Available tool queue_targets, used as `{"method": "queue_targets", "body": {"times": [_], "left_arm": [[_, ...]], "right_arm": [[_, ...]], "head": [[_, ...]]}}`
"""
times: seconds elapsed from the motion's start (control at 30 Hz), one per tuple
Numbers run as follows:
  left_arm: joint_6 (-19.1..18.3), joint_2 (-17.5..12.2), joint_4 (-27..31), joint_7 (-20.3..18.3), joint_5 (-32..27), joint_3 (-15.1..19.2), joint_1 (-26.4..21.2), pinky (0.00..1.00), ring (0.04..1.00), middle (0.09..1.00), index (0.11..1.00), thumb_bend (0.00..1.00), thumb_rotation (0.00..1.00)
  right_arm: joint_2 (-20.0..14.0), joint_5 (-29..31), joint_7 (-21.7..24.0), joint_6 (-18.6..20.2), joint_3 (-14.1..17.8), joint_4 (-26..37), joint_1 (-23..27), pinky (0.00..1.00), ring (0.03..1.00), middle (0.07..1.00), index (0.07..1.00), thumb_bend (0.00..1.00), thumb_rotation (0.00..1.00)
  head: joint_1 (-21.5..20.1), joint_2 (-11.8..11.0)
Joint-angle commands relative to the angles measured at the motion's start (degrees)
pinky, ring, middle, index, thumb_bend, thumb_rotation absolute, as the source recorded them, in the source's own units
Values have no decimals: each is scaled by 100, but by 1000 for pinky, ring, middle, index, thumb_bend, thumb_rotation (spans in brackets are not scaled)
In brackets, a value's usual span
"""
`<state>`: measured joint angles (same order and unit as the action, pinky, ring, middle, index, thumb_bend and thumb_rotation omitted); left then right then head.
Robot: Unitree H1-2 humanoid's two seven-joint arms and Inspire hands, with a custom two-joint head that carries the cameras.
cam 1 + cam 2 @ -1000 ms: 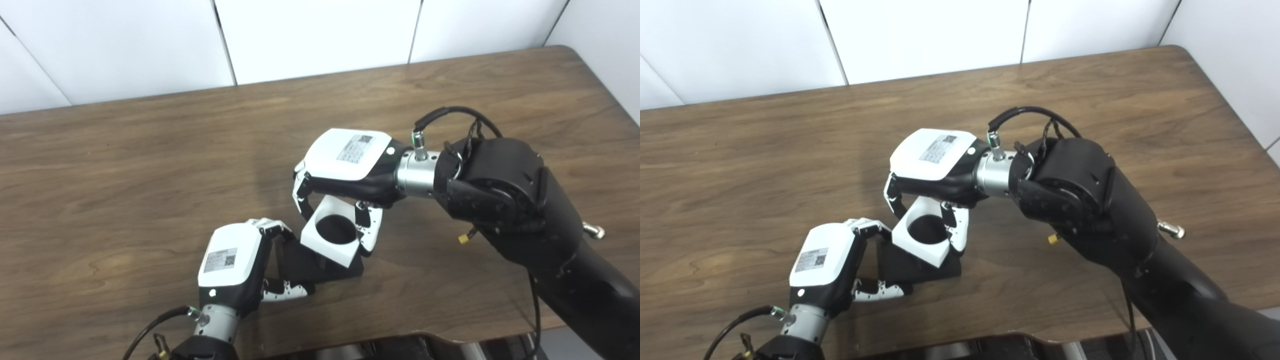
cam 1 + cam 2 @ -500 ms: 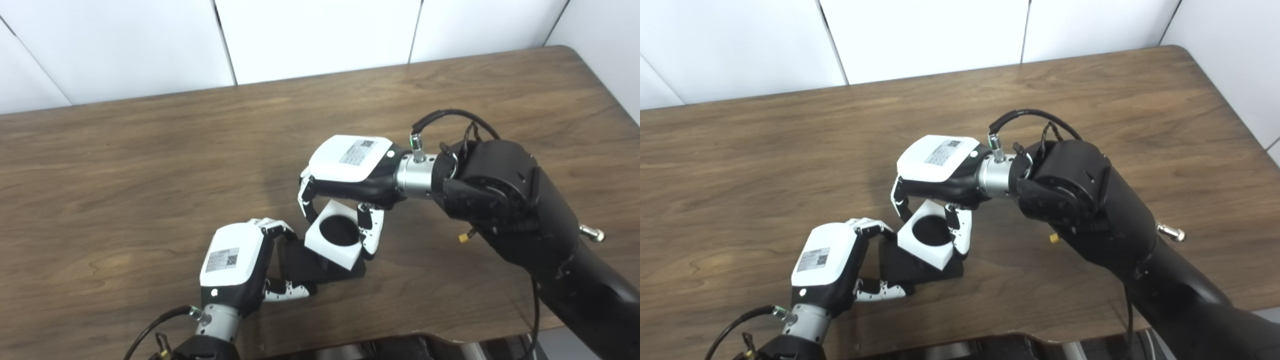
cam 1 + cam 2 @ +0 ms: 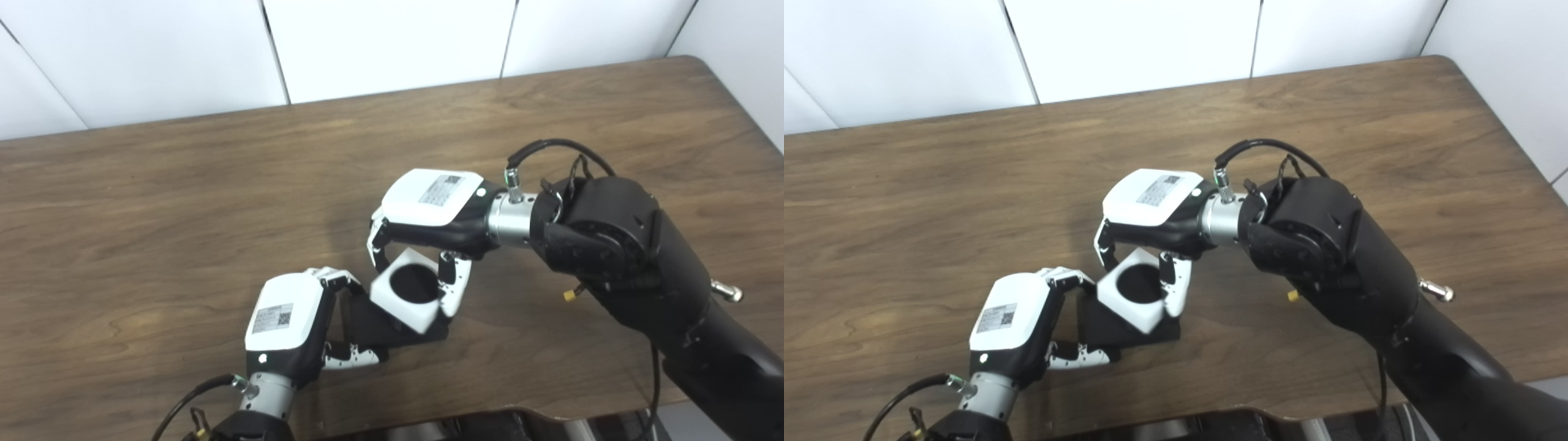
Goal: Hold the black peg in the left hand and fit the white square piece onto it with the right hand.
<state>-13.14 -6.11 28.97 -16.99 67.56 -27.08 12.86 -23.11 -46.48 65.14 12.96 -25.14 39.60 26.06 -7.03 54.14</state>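
Observation:
The black peg piece (image 3: pixel 380 321) rests on the table near the front edge, its square base showing under and left of the white piece. My left hand (image 3: pixel 286 327) is shut on its left side, fingers over the top and thumb along the front. The white square piece (image 3: pixel 407 293) with a round dark hole sits tilted over the peg, held from above by my right hand (image 3: pixel 429 214), fingers on its far-left corner and thumb on its right side. The peg's post is hidden inside the hole.
The brown wooden table (image 3: pixel 184 184) stretches left and back to a white panelled wall (image 3: pixel 380 43). My right forearm (image 3: pixel 618 245) crosses the right part of the table. The table's front edge (image 3: pixel 490 413) lies just below the hands.
My right hand has moved slightly right and lower with the white piece, which now sits lower over the black peg piece. The left hand has stayed still.

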Motion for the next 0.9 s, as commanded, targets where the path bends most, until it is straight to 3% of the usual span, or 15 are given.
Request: {"method": "queue_targets", "body": {"times": [0.0,0.07,0.27,0.67,0.87], "left_arm": [[-26,267,34,-145,-20,-53,38,668,757,716,484,514,49],[-25,265,28,-143,-22,-51,35,669,757,715,484,514,48],[-49,265,20,-173,-31,-42,29,673,761,716,484,514,49],[-63,247,14,-169,-79,23,-9,670,760,716,484,515,49],[-88,193,48,-408,31,49,-83,679,762,720,490,515,71]], "right_arm": [[-31,-29,42,-3,73,118,198,828,866,770,669,991,411],[-24,-58,103,17,76,141,235,838,874,783,692,1000,468],[-26,12,160,101,157,163,339,846,880,774,695,1000,510],[-25,80,100,180,381,149,496,828,868,764,669,1000,476],[10,145,131,296,449,162,577,814,871,766,668,1000,465]], "head": [[-6,4],[-6,4],[-6,4],[29,31],[34,29]]}}
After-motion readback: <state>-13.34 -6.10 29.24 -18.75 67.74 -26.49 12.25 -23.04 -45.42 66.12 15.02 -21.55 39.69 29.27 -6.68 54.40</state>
